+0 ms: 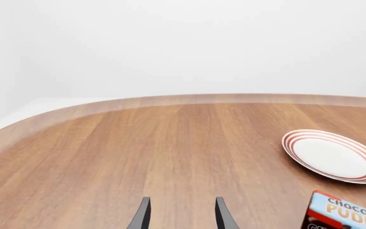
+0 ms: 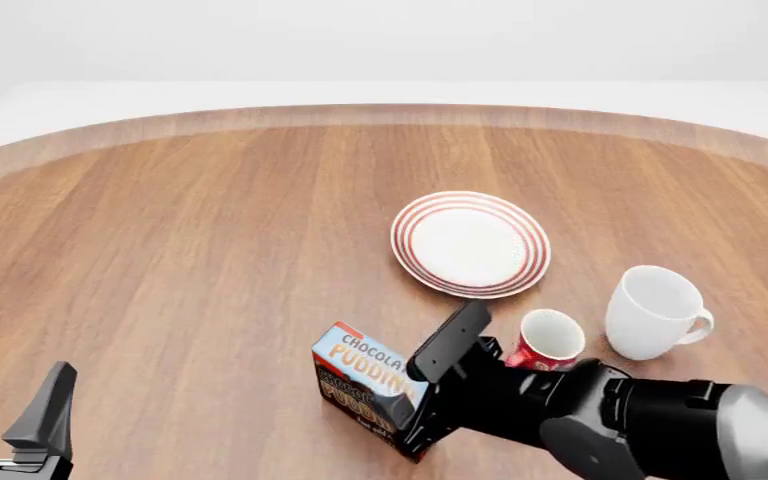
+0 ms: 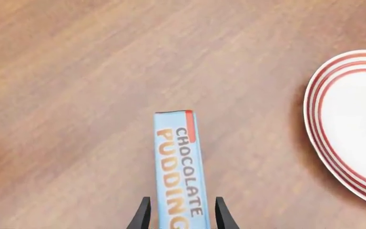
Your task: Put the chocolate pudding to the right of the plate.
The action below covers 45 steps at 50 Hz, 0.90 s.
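The chocolate pudding (image 2: pixel 355 372), a light blue carton with a dark brown front, stands on the wooden table in front of and to the left of the plate (image 2: pixel 471 243). My right gripper (image 3: pixel 181 200) is open and straddles the near end of the carton (image 3: pixel 179 167), with a small gap on each side. In the front view that gripper (image 2: pixel 427 395) covers the carton's right end. The red-ringed white plate (image 3: pixel 354 129) lies flat, with nothing on it. My left gripper (image 2: pixel 8 402) is open at the near left with nothing between its fingers, and its wrist view shows the pudding (image 1: pixel 345 214) and plate (image 1: pixel 333 156).
A red patterned mug (image 2: pixel 546 340) stands just right of my right gripper, in front of the plate. A plain white mug (image 2: pixel 654 310) stands further right. The table's curved far edge (image 2: pixel 384 112) runs across the back.
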### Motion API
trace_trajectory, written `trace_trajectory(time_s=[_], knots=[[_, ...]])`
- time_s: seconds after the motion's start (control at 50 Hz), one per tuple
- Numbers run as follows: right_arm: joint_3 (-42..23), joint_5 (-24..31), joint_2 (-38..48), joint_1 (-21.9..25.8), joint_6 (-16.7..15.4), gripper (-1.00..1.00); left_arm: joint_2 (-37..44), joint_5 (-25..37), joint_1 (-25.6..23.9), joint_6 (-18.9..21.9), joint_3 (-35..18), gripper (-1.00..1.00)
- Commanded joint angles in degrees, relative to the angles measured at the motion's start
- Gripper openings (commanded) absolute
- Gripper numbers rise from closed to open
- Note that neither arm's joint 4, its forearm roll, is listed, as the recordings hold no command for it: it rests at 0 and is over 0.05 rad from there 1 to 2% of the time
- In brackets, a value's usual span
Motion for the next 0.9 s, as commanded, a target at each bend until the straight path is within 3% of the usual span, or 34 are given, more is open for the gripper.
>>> trace_trajectory(time_s=[0.02, 0.52, 0.56, 0.58, 0.9], knots=[[0.97, -1.17, 0.82, 0.08, 0.61, 1.00, 0.00, 0.00, 0.00, 0.00, 0.00, 1.00], [0.34, -2.60, 4.58, 0.25, 0.77, 1.00, 0.00, 0.00, 0.00, 0.00, 0.00, 1.00], [0.77, -2.95, 4.08, -0.83, -0.73, 1.00, 0.00, 0.00, 0.00, 0.00, 0.00, 1.00], [1.50, -3.30, 2.85, -2.24, -1.74, -1.00, 0.00, 0.00, 0.00, 0.00, 0.00, 1.00], [1.46, -3.31, 2.83, -0.79, -0.02, -1.00, 0.00, 0.00, 0.00, 0.00, 0.00, 1.00]])
